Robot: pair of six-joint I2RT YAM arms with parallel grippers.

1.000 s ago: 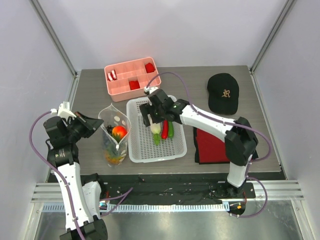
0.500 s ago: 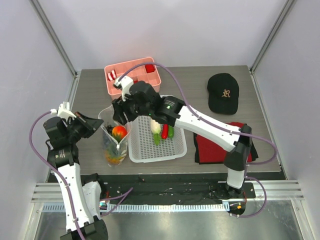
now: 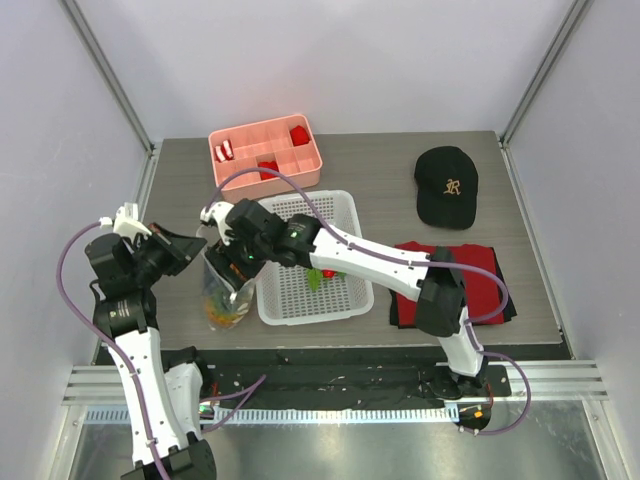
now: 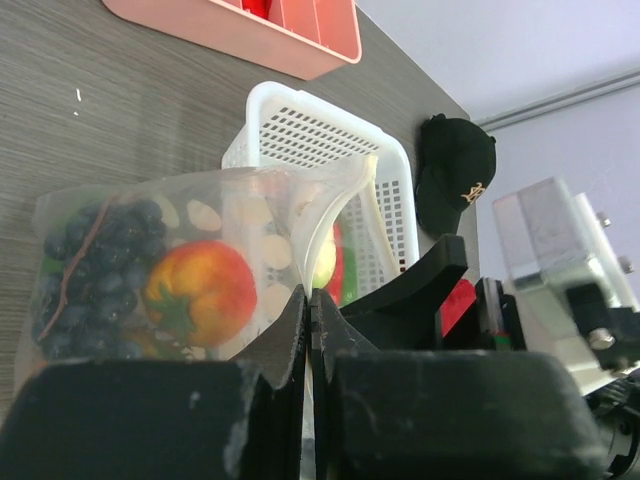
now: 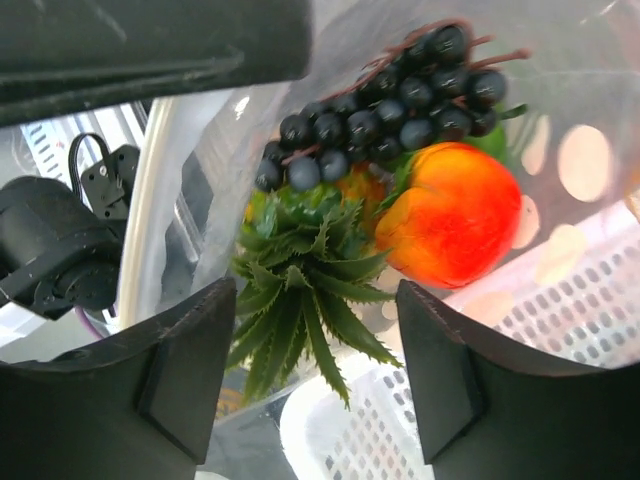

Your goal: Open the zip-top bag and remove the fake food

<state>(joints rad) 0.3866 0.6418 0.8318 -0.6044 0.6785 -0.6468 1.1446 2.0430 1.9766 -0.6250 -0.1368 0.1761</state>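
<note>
The clear dotted zip-top bag (image 3: 222, 295) stands open left of the white basket. My left gripper (image 3: 197, 246) is shut on the bag's left rim (image 4: 300, 240). Through its wall show dark grapes (image 4: 95, 240) and an orange-red tomato (image 4: 200, 290). My right gripper (image 3: 236, 272) hangs over the bag's mouth, open and empty. In the right wrist view its jaws straddle the pineapple's green crown (image 5: 300, 290), with the tomato (image 5: 455, 225) and grapes (image 5: 385, 115) beyond. A whitish piece and a green piece (image 3: 316, 277) lie in the basket, mostly hidden by the right arm.
The white perforated basket (image 3: 300, 300) sits right of the bag. A pink compartment tray (image 3: 262, 152) with red pieces is at the back. A black cap (image 3: 446, 185) lies far right, and red and black cloth (image 3: 480, 275) in front of it.
My right arm swung left from over the basket to above the bag's mouth and lowered toward it. The left gripper kept its hold on the bag's rim.
</note>
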